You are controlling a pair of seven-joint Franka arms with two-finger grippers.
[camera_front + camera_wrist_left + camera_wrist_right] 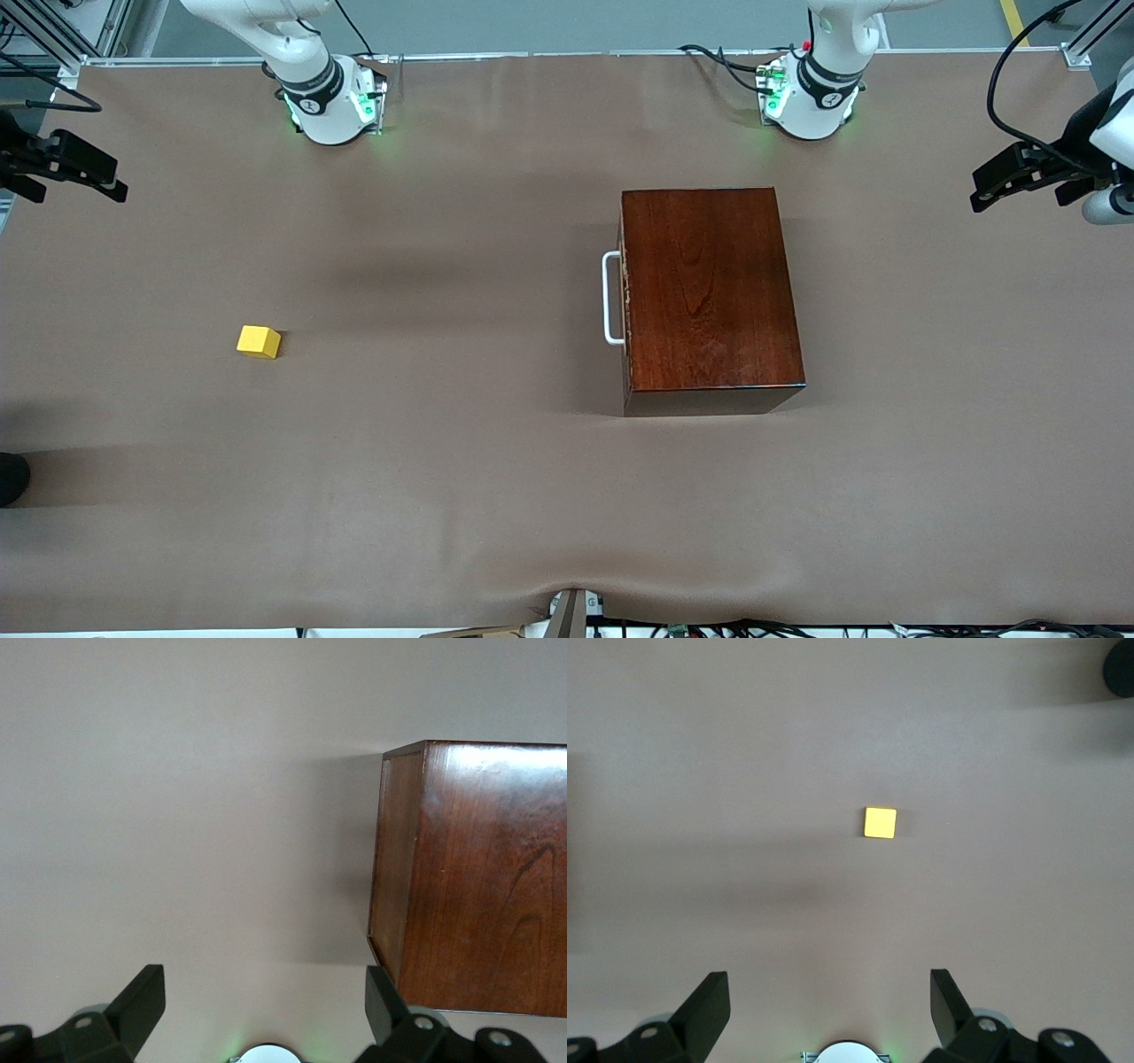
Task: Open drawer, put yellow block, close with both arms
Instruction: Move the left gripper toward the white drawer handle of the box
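Note:
The dark mahogany box [711,288] stands on the table toward the left arm's end, with the drawer shut and its white handle [611,298] facing the right arm's end. The yellow block [259,342] lies alone on the cloth toward the right arm's end. My right gripper [84,168] hangs open, high over that end of the table; its wrist view shows the yellow block [880,823] well ahead of the right gripper [830,1001]. My left gripper [1019,177] hangs open, high over its own end of the table. In its wrist view the box [478,877] lies ahead of the left gripper [266,1001].
A brown cloth [461,461] covers the whole table. A dark round object [11,478] sits at the table's edge at the right arm's end, nearer the camera than the block. The arm bases [332,102] stand along the edge farthest from the camera.

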